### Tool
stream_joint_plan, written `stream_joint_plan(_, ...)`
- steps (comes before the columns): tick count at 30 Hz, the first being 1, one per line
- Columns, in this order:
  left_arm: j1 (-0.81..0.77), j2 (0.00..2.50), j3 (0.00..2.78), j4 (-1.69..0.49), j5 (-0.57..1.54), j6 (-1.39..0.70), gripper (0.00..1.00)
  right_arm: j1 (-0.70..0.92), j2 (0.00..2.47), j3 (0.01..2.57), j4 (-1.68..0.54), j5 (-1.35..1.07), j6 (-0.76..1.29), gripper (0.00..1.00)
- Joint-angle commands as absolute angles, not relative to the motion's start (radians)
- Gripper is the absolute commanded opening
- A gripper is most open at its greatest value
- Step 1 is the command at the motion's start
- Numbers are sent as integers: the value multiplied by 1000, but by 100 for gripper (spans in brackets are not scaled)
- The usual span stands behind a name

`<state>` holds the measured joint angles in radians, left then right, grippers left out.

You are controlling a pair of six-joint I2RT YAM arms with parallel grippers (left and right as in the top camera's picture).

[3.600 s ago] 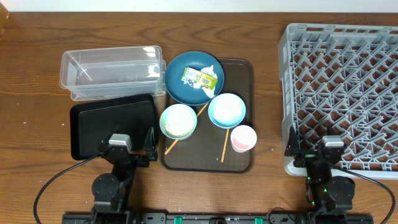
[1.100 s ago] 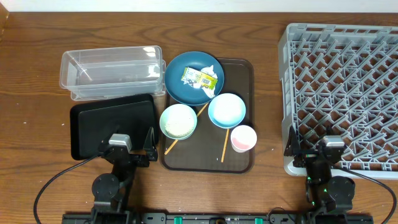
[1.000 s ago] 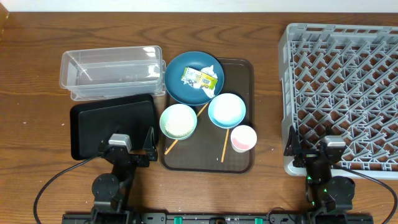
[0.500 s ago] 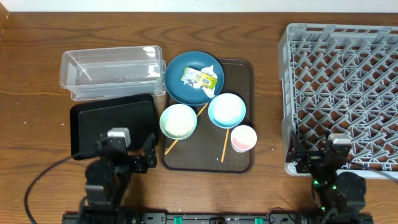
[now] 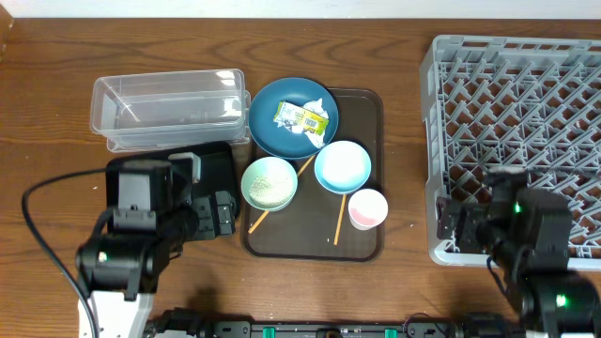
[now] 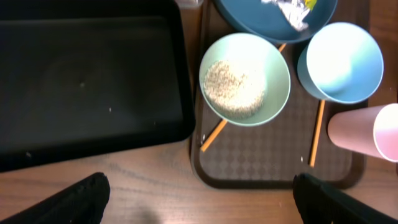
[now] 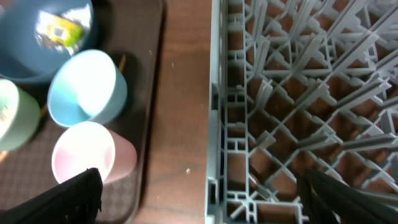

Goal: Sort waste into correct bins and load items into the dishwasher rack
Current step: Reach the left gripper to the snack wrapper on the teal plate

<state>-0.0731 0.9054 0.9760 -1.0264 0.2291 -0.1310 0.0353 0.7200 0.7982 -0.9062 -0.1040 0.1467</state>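
Both arms sit at the near edge of the counter [image 5: 404,113]. The left claw [image 6: 208,202] is spread wide, its two dark fingertips at the lower corners of the left wrist view, and it holds nothing. It hangs over the near right part of the black tray [image 6: 87,74], beside the brown tray [image 5: 300,239]. The right claw [image 7: 208,199] is also wide open and empty, above the near left corner of the rack [image 5: 516,94].

The rack stands at the right of the counter, well apart from the brown tray. The clear tub [image 5: 169,111] lies at the far left, with the black tray just in front of it.

The blue plate [image 5: 282,131] rests on the far left corner of the brown tray and overhangs its edge. On the plate lie the wrapper [image 5: 298,115] and, touching it, the tissue [image 5: 324,131]. The mint bowl [image 5: 269,182] stands at the tray's left edge with the rice grains [image 6: 235,87] inside. The light blue bowl [image 5: 343,166] stands just to its right. The cup [image 5: 367,208] stands mouth up near the blue bowl, on its near right side. One of the chopsticks [image 5: 339,222] lies on the tray between the bowls and the cup. The other runs slantwise under the mint bowl.
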Motion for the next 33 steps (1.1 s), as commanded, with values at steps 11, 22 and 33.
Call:
stream_joint_plan(11, -69, 977, 1014, -951, 315, -162, 97, 56, 844, 868, -931, -112, 89, 99)
stream_joint_plan(22, -143, 1282, 1174, -748, 324, -270, 96, 56, 844, 868, -933, -113, 89, 99)
stream_joint_plan(33, -262, 1686, 1365, -511, 320, -317, 95, 56, 844, 868, -933, -113, 89, 99)
